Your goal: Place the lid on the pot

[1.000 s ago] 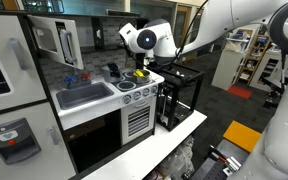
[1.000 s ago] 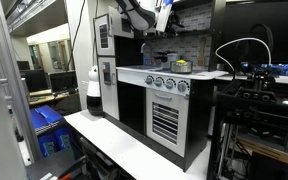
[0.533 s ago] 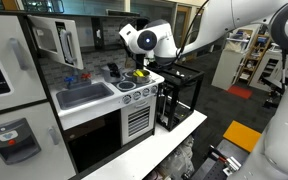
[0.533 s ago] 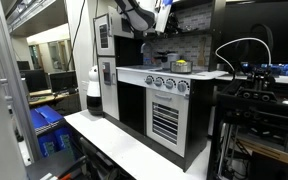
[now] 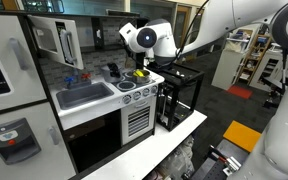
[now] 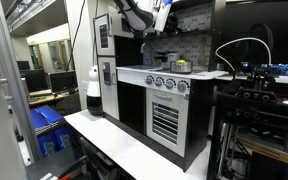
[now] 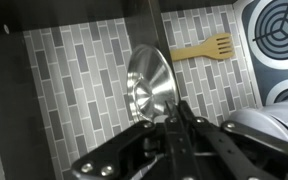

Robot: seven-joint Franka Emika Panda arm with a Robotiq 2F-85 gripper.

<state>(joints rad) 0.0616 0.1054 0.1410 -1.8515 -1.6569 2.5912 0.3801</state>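
In the wrist view my gripper (image 7: 167, 108) is shut on the lid (image 7: 149, 85), a small round silver metal lid held on edge in front of the grey tiled back wall. In an exterior view the gripper (image 5: 134, 58) hangs over the back of the toy stove, just above the pot (image 5: 139, 73), a small low silver pot showing yellow inside. The pot also shows as a yellow spot on the stove top in an exterior view (image 6: 181, 65). The lid itself is too small to make out in both exterior views.
A taller silver and dark vessel (image 5: 114, 70) stands left of the pot. The sink (image 5: 84, 96) lies further left. A yellow spatula (image 7: 199, 48) lies against the tiles, beside a burner (image 7: 281, 28). A black frame (image 5: 180, 95) stands beside the toy kitchen.
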